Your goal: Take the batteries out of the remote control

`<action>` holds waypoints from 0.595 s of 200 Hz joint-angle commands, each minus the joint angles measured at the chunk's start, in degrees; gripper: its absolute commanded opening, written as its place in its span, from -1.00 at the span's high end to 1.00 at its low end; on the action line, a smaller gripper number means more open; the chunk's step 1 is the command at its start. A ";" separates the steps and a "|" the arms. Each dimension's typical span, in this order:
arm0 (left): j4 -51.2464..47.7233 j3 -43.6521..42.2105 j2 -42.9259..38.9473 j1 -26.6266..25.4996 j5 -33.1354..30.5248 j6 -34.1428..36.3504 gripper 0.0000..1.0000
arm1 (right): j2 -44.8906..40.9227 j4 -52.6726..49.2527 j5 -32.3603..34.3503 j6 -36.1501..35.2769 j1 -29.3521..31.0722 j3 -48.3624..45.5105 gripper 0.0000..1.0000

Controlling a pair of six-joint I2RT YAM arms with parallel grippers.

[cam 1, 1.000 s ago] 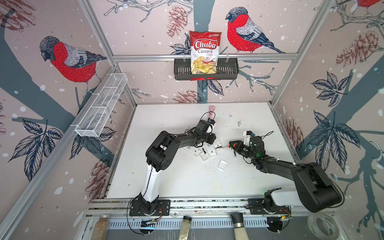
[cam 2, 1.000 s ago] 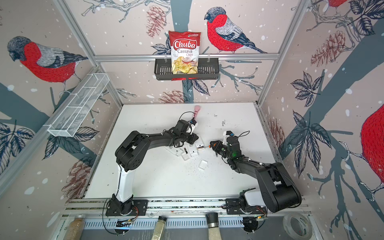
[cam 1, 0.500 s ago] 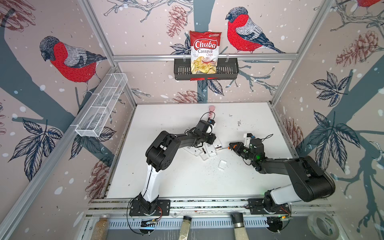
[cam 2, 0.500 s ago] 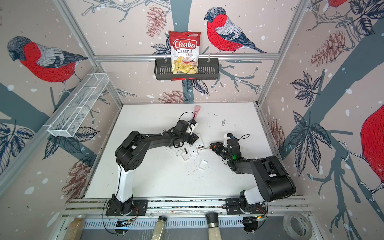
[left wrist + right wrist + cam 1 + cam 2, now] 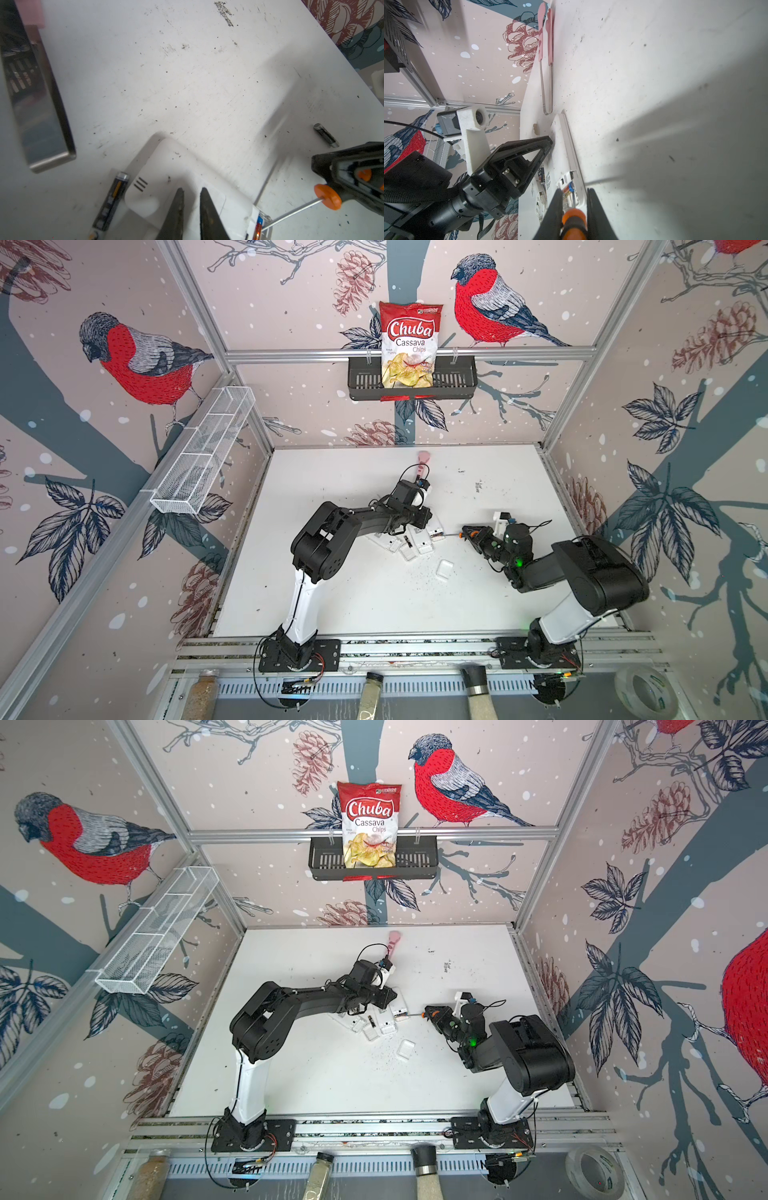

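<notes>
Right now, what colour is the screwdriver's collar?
Orange, clearest on the screwdriver in the left wrist view.

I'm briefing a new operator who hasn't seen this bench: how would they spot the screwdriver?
Start at the white table and find the cluster of white remotes in its middle. Just right of them, the right gripper is shut on the screwdriver. It alone has an orange handle and a thin metal shaft poking into a remote's open end.
</notes>
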 commanded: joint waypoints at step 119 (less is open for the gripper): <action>-6.15 -0.34 0.27 0.19 -1.00 0.28 0.64 | 9.14 15.33 -2.14 5.52 0.94 1.71 1.00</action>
